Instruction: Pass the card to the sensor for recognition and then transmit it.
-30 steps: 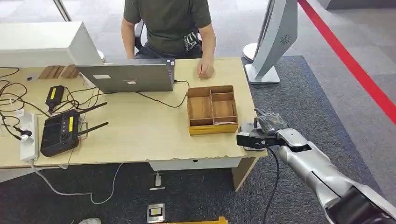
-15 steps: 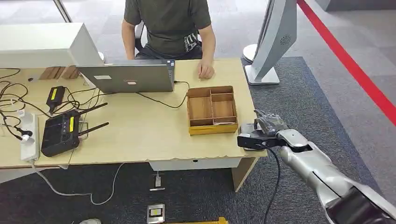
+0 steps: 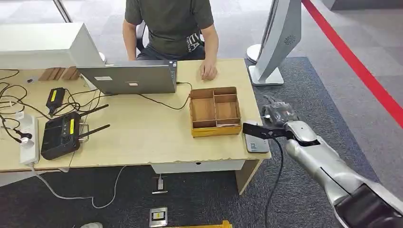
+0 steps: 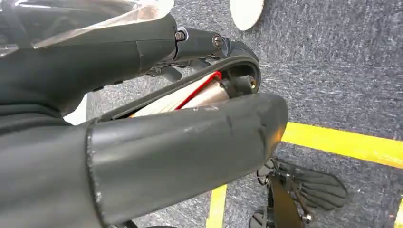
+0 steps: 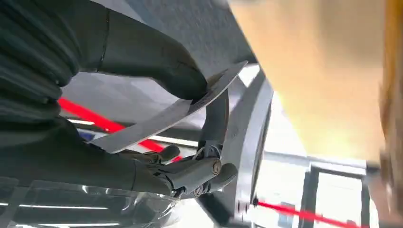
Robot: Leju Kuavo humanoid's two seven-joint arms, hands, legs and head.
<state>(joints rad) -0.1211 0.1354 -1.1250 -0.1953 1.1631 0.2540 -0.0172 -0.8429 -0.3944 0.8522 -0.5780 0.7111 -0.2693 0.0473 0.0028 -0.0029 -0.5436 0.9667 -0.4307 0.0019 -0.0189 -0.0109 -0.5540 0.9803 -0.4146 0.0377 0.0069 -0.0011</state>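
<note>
Tray [image 3: 215,112] on table [image 3: 142,137] (laptop [image 3: 128,79] behind, left)

Pale grey card [image 5: 166,116], tan table [image 3: 142,133]

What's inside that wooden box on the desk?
The wooden box is split into compartments, and the ones facing the head camera show bare wood. A pale strip lies along its near edge; the near wall hides what sits right behind it.
</note>
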